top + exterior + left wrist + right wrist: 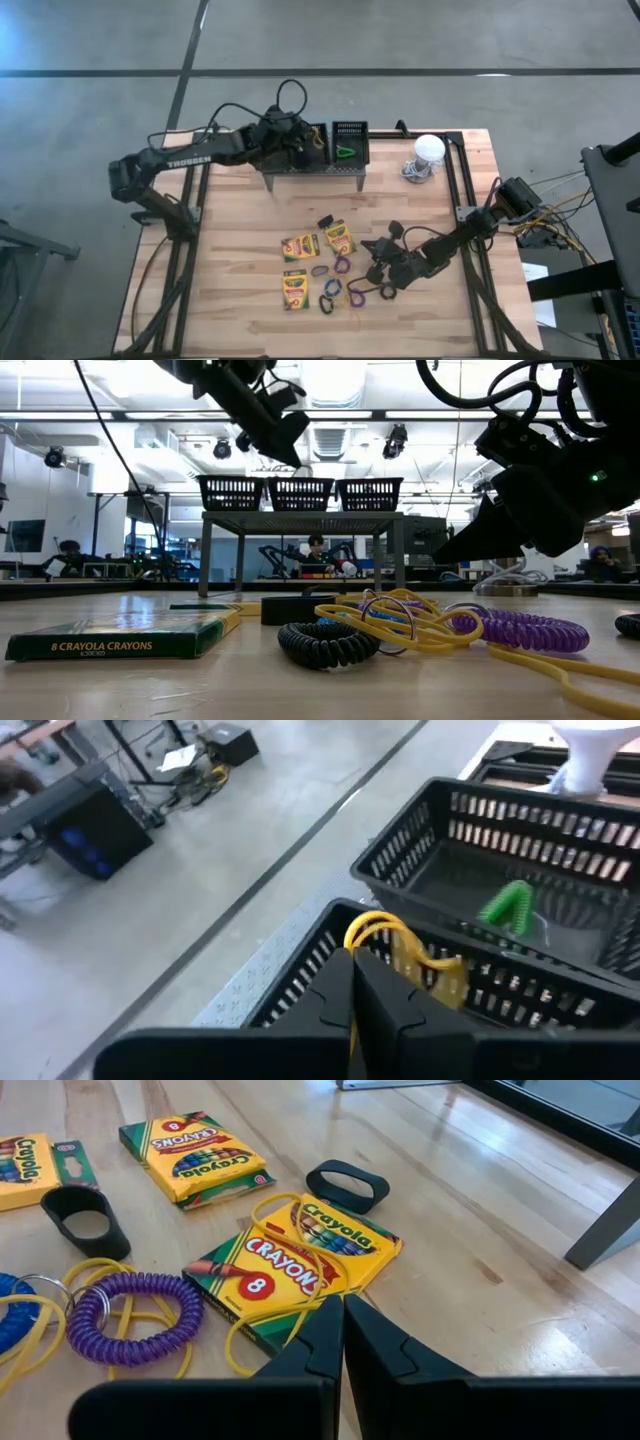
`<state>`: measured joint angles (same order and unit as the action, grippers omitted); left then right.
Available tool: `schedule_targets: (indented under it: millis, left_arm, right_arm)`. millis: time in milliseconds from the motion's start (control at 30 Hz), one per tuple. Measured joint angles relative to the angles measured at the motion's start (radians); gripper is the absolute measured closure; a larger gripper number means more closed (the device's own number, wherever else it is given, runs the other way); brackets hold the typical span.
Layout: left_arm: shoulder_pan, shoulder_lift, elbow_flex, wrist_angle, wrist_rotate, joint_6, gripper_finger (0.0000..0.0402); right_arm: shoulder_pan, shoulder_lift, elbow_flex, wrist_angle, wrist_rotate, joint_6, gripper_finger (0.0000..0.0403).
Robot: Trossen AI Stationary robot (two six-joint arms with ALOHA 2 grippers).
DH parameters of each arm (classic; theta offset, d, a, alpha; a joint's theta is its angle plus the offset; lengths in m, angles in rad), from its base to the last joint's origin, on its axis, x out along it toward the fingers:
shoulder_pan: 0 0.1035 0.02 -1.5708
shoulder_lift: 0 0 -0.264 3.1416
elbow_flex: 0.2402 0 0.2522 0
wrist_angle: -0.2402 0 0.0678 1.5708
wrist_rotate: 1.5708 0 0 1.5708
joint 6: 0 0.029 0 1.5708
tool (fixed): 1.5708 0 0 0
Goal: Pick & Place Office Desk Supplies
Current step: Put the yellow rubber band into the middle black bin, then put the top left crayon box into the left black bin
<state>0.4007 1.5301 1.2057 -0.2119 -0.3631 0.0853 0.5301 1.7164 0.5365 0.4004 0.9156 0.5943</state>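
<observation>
The left hand is up at the far side of the desk, over the row of black mesh baskets that sit on top of the grey metal stand. Its wrist view shows its fingers pressed together, pinching a yellow rubber band that loops up over the rim of the basket below it. In the next basket along lies a green coil loop, which also shows from above. The right hand is low over the middle of the desk, beside the scatter of supplies, and its fingers are pressed together with nothing visibly between them. Just ahead of them a crayon box lies flat with a yellow rubber band draped across it. Another crayon box lies farther off, and a third at the edge of that view. A purple coil loop rests on more yellow bands near the first box, with a blue loop beside it; two black bands sit apart on the wood. From above, three crayon boxes ring the small loops. A white dome-shaped object stands at the far right of the desk, well apart from the supplies.
</observation>
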Motion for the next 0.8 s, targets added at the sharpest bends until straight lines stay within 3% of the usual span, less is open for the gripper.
schedule_targets:
  millis: [200,533,800]
  left_arm:
    - [0.003,0.014,-0.001,-0.036,0.042,-0.015,0.0381]
    - [0.002,0.004,0.068,-0.205,0.080,-0.015,0.0239]
    - [-0.075,-0.044,0.113,-0.248,0.132,-0.031,0.0198]
  right_arm:
    - [0.000,0.000,0.000,0.000,-0.001,-0.001,0.0394]
    - [0.000,0.000,0.000,0.000,-0.003,0.000,0.0394]
    - [0.000,0.000,-0.001,0.000,-0.003,0.000,0.0394]
